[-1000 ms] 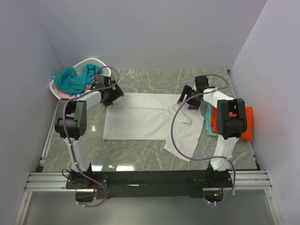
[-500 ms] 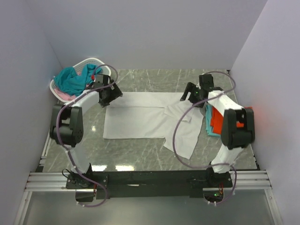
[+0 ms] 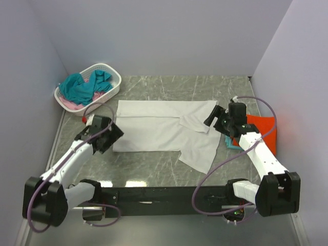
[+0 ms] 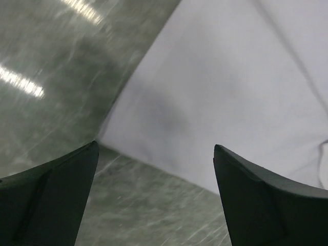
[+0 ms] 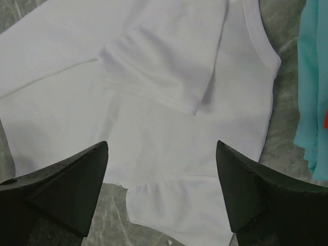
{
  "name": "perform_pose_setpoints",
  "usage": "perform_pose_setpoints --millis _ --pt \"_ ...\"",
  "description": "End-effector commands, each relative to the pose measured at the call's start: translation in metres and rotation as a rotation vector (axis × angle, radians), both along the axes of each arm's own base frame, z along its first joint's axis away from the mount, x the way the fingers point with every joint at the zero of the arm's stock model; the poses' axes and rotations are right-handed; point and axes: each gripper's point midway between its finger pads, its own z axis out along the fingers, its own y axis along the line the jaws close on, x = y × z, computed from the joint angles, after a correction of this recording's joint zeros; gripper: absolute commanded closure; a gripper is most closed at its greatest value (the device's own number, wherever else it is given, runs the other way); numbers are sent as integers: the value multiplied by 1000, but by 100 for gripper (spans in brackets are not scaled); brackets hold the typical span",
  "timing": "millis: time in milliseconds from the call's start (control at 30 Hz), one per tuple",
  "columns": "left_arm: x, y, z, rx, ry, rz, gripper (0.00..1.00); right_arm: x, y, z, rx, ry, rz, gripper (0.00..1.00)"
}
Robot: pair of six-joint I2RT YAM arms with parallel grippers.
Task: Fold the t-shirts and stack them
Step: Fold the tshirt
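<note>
1. One white t-shirt (image 3: 159, 130) lies spread flat on the table (image 3: 154, 166), with one sleeve folded in.
2. Left gripper (image 3: 110, 136) hangs over its near-left corner, jaws wide and empty.
3. Right gripper (image 3: 212, 120) hovers over its right side, jaws parted, holding nothing.
4. Orange-red shirt (image 3: 261, 133) lies to the right.

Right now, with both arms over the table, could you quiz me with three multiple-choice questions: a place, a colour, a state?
1. Where does the white perforated plastic basket stand?
A) far left corner of the grey marble table
B) near right corner
C) on a shirt

2. What colour tops the folded stack at the right edge?
A) pink
B) orange-red
C) black

3. How are the left gripper and right gripper?
A) both shut on cloth
B) one shut
C) both open, empty

Answers: 1 A, it sits at the back left. 2 B, an orange-red t-shirt covers a teal t-shirt. 3 C, wrist views show spread fingers above the flat white cotton t-shirt.
</note>
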Motion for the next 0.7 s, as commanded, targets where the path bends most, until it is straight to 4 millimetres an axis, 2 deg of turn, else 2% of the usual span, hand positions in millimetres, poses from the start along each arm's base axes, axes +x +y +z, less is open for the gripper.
perform_pose_setpoints --millis 0,33,67,100,167,333,367,433,467,600,667 --pt "-36 8 -19 -32 56 82 1 -4 -4 7 -10 -55 -28 8" --pt "-47 10 -32 -33 82 90 1 -7 -6 5 -18 -49 -29 8" --pt "-48 9 -31 -59 66 105 6 -10 -7 2 -22 -45 -28 8" --pt "-54 10 -39 -59 77 107 8 -11 -6 1 -26 -43 -21 8" --pt "-52 10 -40 -74 53 126 16 -15 -6 -4 -25 -29 -12 8" --pt "-51 11 -49 -60 77 139 28 -22 -4 -17 -27 9 8 8" --pt "-51 13 -54 -50 93 146 36 -24 -4 -21 -28 18 13 8" --pt "-49 12 -60 -47 111 138 44 -26 -4 -24 -34 27 21 8" --pt "-49 11 -62 -50 115 137 52 -27 -4 -25 -35 32 18 8" --pt "-50 10 -74 -48 142 136 59 -28 -5 -28 -42 39 25 8" --pt "-50 9 -76 -46 150 134 68 -29 -6 -31 -50 43 24 8"
